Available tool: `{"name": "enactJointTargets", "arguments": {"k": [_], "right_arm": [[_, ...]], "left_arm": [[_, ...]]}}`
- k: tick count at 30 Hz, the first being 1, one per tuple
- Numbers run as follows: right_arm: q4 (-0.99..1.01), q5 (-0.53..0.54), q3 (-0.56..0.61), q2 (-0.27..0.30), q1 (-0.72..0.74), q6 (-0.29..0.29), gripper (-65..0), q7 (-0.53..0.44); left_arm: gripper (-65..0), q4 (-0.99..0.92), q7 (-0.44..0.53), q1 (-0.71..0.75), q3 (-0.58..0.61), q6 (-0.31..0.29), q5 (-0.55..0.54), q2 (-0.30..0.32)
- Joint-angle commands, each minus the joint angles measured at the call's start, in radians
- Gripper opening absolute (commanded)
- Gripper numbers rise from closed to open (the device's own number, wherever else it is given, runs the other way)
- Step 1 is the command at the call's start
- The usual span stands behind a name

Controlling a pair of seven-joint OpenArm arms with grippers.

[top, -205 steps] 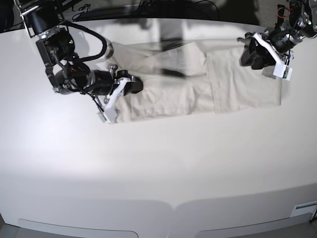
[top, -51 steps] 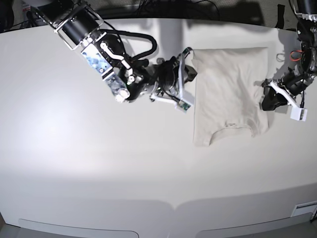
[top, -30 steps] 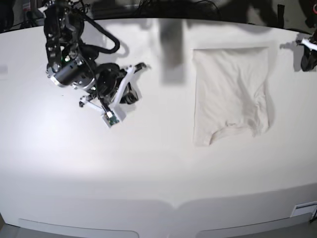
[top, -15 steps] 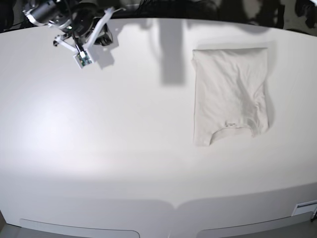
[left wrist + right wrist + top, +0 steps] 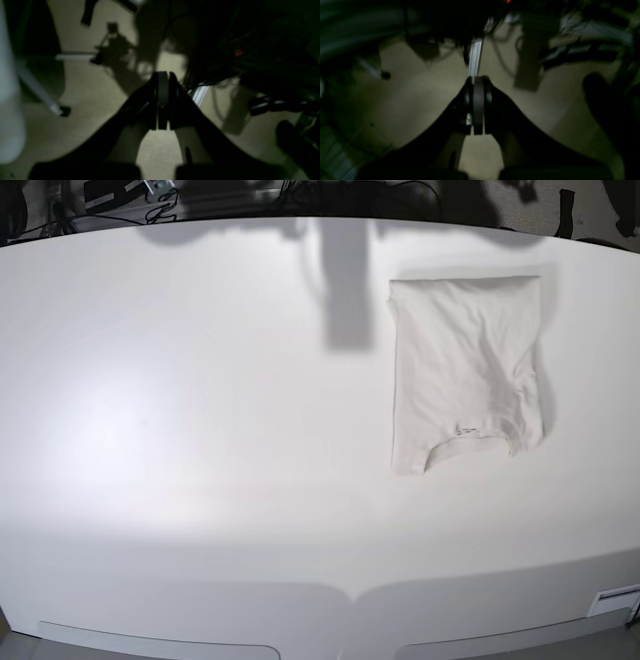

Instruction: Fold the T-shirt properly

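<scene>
The T-shirt lies folded into a tall off-white rectangle at the right rear of the white table in the base view. Its ribbed neck faces the front edge. Neither arm is over the table in that view. In the left wrist view my left gripper is shut, its dark fingers pressed together above a dim floor. The right wrist view shows my right gripper shut the same way, holding nothing.
Dark cables and equipment line the table's far edge. Chair legs and cable bundles sit on the dim floor under both wrist cameras. A small label marks the table's front right corner.
The right-wrist arm pulled back from the table's left rear and left the base view. The other arm is gone from the right edge too. The T-shirt has stayed in place.
</scene>
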State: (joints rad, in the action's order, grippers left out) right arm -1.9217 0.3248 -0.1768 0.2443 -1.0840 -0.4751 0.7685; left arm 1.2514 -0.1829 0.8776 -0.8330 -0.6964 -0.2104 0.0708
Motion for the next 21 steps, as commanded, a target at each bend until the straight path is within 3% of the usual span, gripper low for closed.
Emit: {"name": "enactJointTargets", "arguments": {"k": [1, 6, 10, 14, 21], "right_arm": [[0.032, 0.006, -0.003, 0.005, -0.013, -0.003, -65.0, -0.026], [0.325, -0.072, -0.003, 0.005, 0.082, 0.013, -65.0, -0.137], [0.587, -0.122, -0.003, 0.005, 0.227, 0.012, -65.0, -0.186], [0.853, -0.167, 0.001, 0.025, 0.382, 0.011, -65.0, -0.264], [1.295, -0.169, 0.001, 0.068, 0.648, 0.011, -65.0, -0.449]], "left_arm": [[-65.0, -0.030, 0.068, 0.020, -0.008, -0.002, 0.010, 0.030], [-65.0, -0.254, 0.262, -0.021, 0.089, -0.002, 0.135, 0.111], [-65.0, -0.440, 0.290, -0.135, 0.182, -0.002, 0.185, 0.158], [-65.0, -0.602, 0.291, -0.261, 0.240, 0.006, 0.184, 0.162], [-65.0, -0.839, 0.391, -0.441, 0.339, 0.193, 0.185, 0.160]]}}
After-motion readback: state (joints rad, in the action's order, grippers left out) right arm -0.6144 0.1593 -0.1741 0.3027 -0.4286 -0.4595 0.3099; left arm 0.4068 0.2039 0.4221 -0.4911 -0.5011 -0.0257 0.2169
